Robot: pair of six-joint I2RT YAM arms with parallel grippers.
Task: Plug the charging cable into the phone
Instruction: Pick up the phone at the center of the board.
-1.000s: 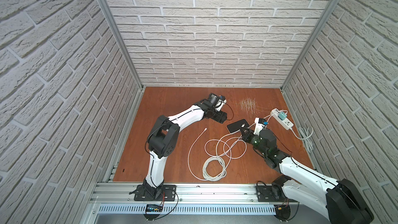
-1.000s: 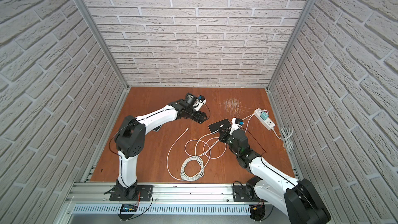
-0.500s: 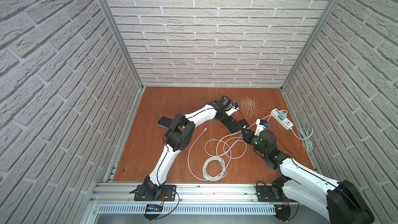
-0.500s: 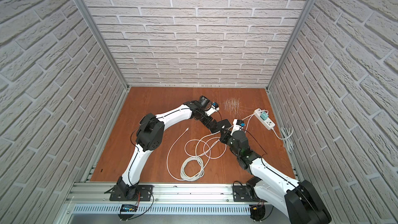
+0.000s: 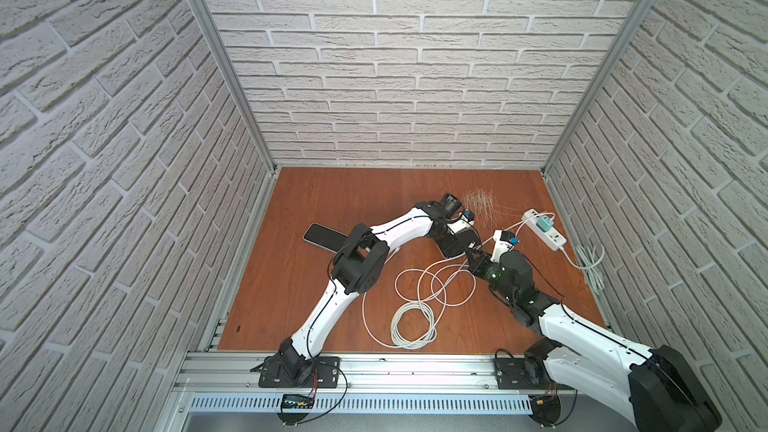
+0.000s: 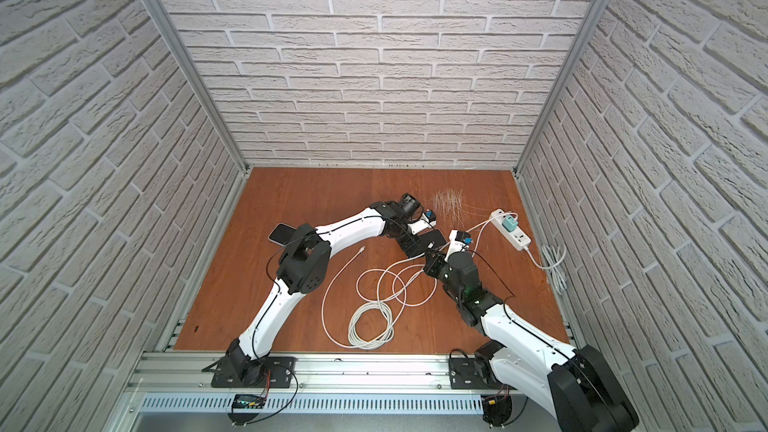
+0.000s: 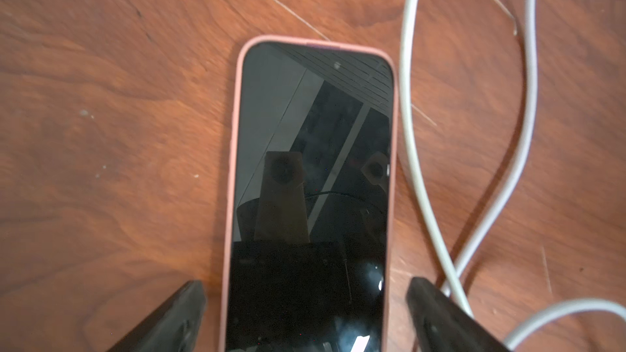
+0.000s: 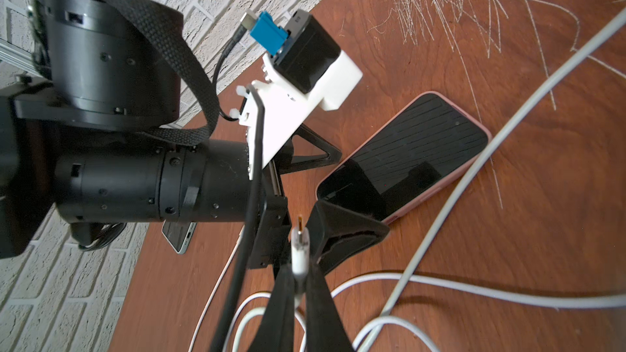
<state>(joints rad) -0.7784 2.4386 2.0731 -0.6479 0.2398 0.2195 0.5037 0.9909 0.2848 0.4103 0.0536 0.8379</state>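
The phone (image 7: 311,181), in a pink case, is laid flat and screen up on the bench (image 5: 332,193). It is straddled by the left tool (image 7: 305,296), whose jaws are spread wide with a gap left at each side, so nothing is gripped. Just to the right, the plug of the charging cable (image 8: 299,245) is pinched in the right tool (image 8: 298,282), fully closed on it and kept apart from the phone. Farther right, a power strip (image 5: 548,234) is seen.
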